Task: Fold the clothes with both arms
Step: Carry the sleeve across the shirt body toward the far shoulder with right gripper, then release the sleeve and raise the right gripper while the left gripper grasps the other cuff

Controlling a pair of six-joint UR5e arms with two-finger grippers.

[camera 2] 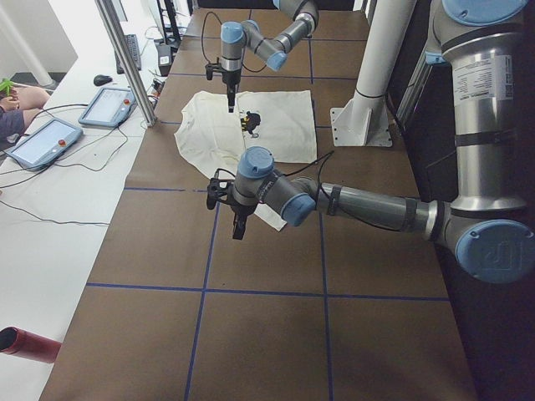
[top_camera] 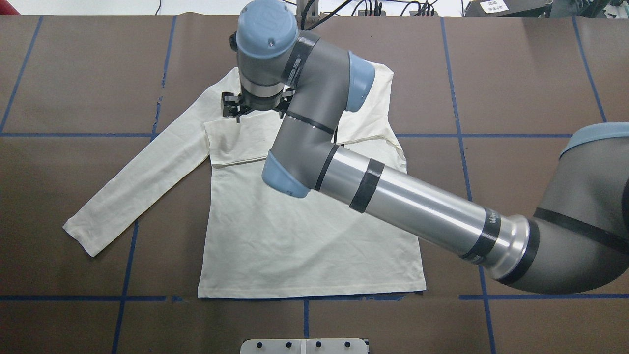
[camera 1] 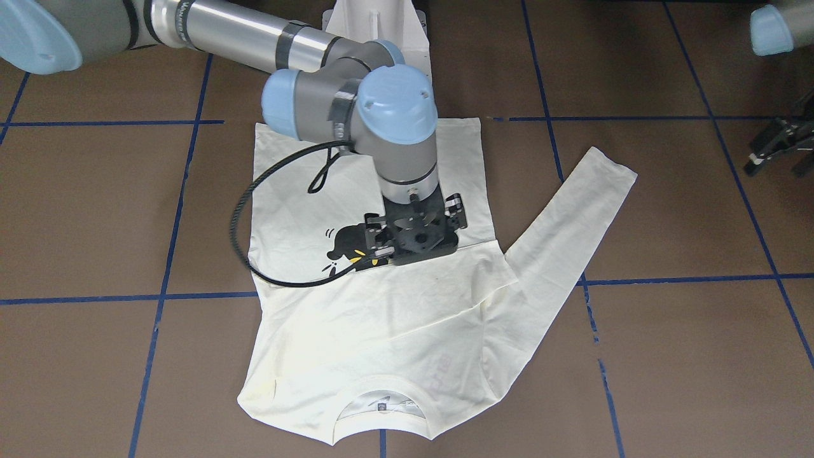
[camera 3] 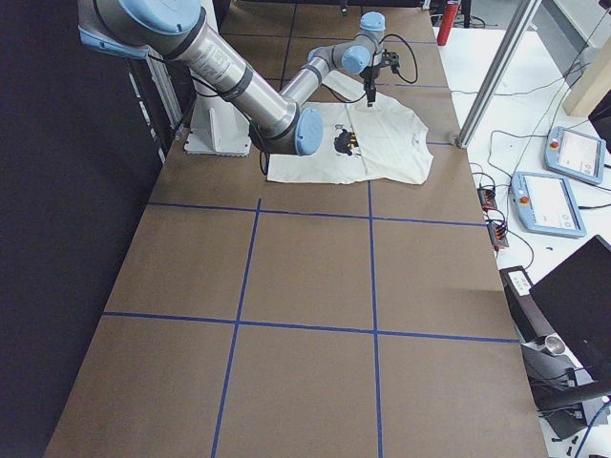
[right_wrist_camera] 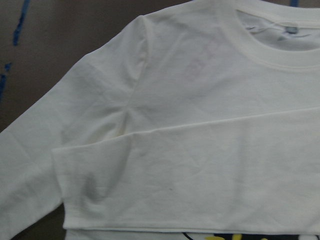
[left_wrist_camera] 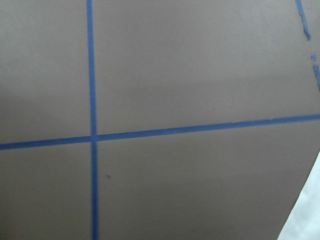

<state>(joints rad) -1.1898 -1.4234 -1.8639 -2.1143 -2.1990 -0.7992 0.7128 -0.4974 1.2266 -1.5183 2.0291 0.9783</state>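
Note:
The cream shirt [camera 1: 381, 331] lies flat on the brown table, neckline [camera 1: 380, 389] away from the robot. One sleeve is folded across the chest and partly covers the black cat print [camera 1: 346, 245]. The other sleeve [camera 1: 572, 216] lies spread out toward my left side. My right gripper [camera 1: 416, 232] points straight down high above the folded sleeve, jaws spread and empty; it also shows in the overhead view [top_camera: 254, 105]. My left gripper [camera 1: 777, 166] hangs open and empty over bare table, away from the spread sleeve. The right wrist view shows the folded sleeve's cuff [right_wrist_camera: 75, 200] lying flat.
Blue tape lines [camera 1: 165, 267] grid the brown table. The white pedestal base [camera 1: 375, 28] stands behind the shirt's hem. A black cable [camera 1: 238, 222] loops from my right wrist over the shirt. Tablets [camera 2: 50, 138] and cables lie on the side bench.

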